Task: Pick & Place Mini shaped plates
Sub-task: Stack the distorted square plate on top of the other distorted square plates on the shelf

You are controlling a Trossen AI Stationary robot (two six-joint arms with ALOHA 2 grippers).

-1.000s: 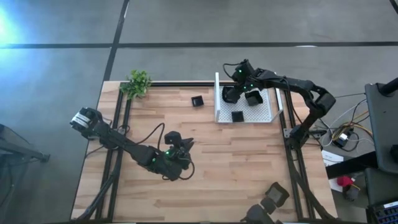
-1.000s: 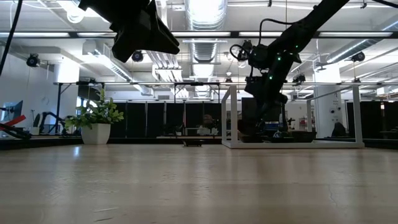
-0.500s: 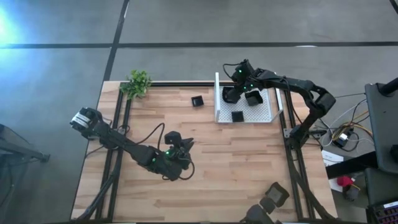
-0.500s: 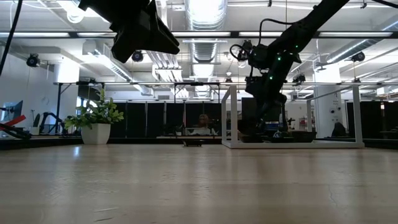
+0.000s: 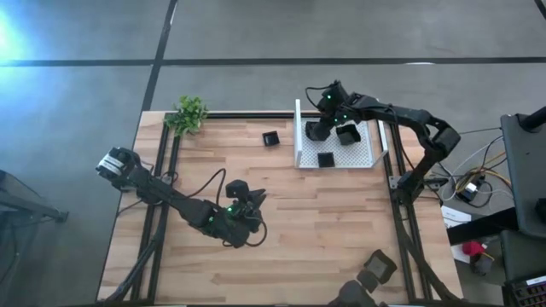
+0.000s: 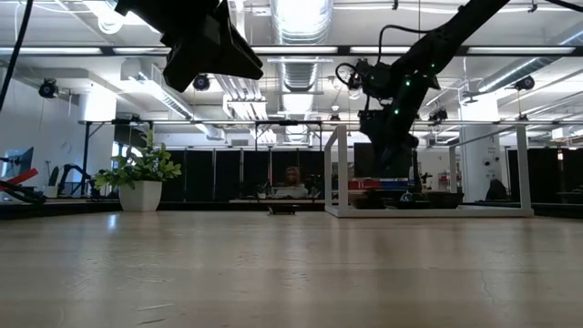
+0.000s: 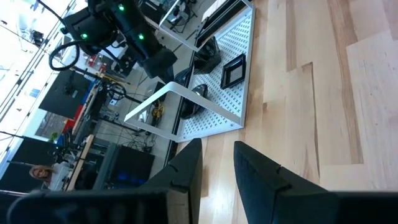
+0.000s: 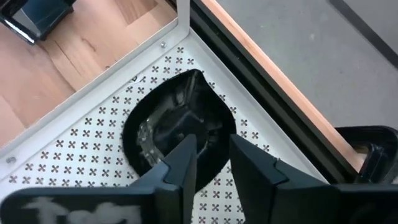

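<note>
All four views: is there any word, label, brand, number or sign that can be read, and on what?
None can be read in any view.
Right wrist view: pale marks along the right gripper body, too blurred to read.
White mesh tray and black plates: no print visible.

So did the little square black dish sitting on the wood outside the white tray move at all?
No. In the high view the small square black dish sits in the same spot beside the white mesh tray's upright wall as before.
</note>
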